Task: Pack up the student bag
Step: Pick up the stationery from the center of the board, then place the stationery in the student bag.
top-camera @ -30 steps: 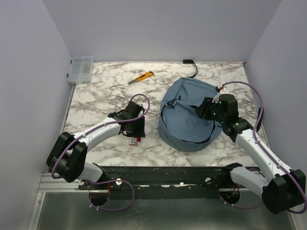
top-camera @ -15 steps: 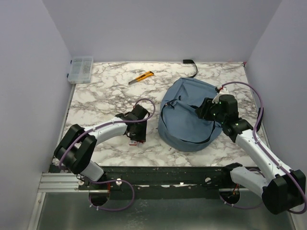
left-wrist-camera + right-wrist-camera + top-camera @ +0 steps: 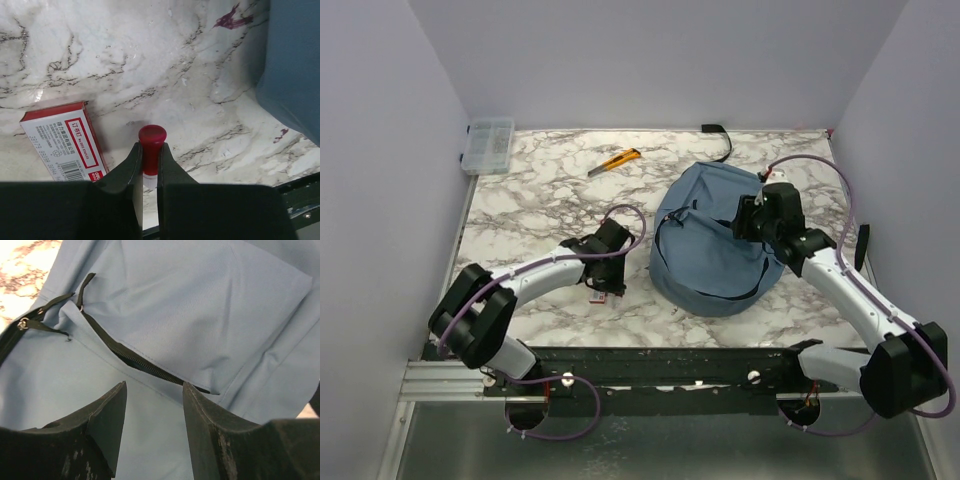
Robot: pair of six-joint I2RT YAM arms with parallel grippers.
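The student bag [image 3: 705, 260], dusty blue with black straps, lies on the right half of the marble table. Its edge shows in the left wrist view [image 3: 295, 65]. My left gripper [image 3: 149, 147] is down on the table left of the bag [image 3: 608, 283]. It is shut on a small stick with a red cap [image 3: 152, 136] and a white body. A red and white staples box [image 3: 62, 142] lies just beside it. My right gripper [image 3: 154, 390] hovers open over the bag's fabric [image 3: 200, 305], just short of a partly open zipper slit [image 3: 145, 365]. Nothing is between its fingers.
A clear plastic compartment box [image 3: 489, 146] sits at the back left corner. A yellow utility knife [image 3: 615, 161] lies behind the bag's left side, and a black strap piece [image 3: 718, 137] at the back edge. The black front rail [image 3: 650, 362] runs close in front of my left gripper.
My left gripper's jaws have closed onto the red-capped stick. My right arm has swung its gripper a little farther back over the bag.
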